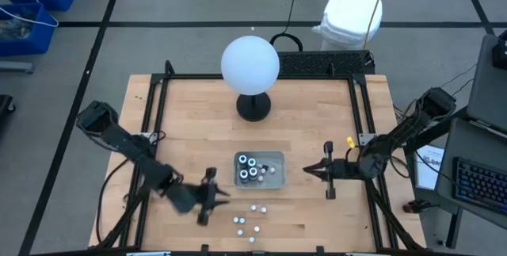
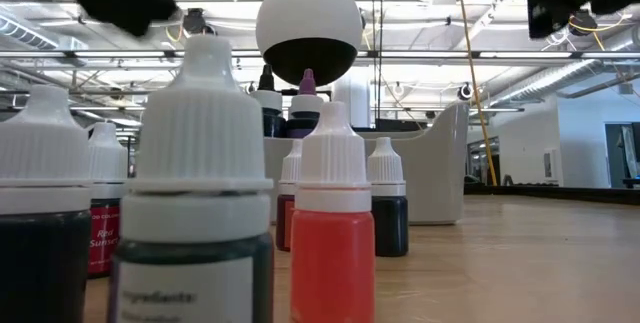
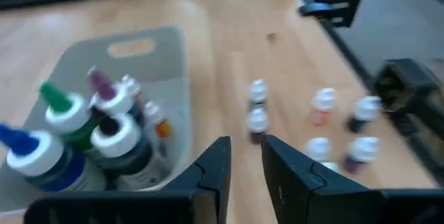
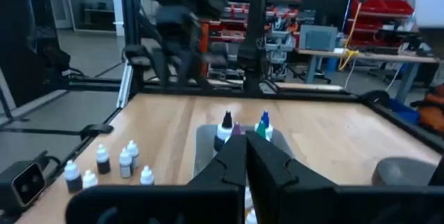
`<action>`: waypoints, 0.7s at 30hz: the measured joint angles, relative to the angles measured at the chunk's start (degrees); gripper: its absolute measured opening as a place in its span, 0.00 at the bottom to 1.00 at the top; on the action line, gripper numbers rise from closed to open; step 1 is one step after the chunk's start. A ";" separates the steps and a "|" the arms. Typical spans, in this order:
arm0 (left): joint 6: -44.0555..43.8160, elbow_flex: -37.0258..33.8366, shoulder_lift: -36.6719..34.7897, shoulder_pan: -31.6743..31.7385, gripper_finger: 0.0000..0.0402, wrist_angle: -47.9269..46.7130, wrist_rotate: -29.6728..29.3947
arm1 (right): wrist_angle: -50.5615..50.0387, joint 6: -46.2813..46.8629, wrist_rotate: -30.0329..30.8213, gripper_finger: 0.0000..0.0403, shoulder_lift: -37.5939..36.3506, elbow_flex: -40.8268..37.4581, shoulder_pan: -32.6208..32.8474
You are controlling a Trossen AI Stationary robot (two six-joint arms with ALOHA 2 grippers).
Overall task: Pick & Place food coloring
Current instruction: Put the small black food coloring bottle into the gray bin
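small white-capped bottles (image 1: 249, 223) stand just beside left tool (image 1: 212, 196), untouched.

Wooden table (image 1: 317, 208) carries globe lamp (image 1: 250, 66) far centre, grey tray (image 1: 277, 158) mid, loose small bottles (image 1: 252, 218) near.

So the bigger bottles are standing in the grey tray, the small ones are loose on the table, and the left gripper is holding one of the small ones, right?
Not quite. The bigger bottles do stand in the grey tray with a few small ones, and the other small bottles are loose on the table, but the left gripper holds nothing. The left wrist view shows its fingers a little apart with only bare wood between them.
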 joint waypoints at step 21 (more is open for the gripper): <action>-15.62 8.34 3.21 -9.71 0.02 -16.04 -4.36 | 13.06 -4.88 -0.02 0.00 4.78 -5.07 4.45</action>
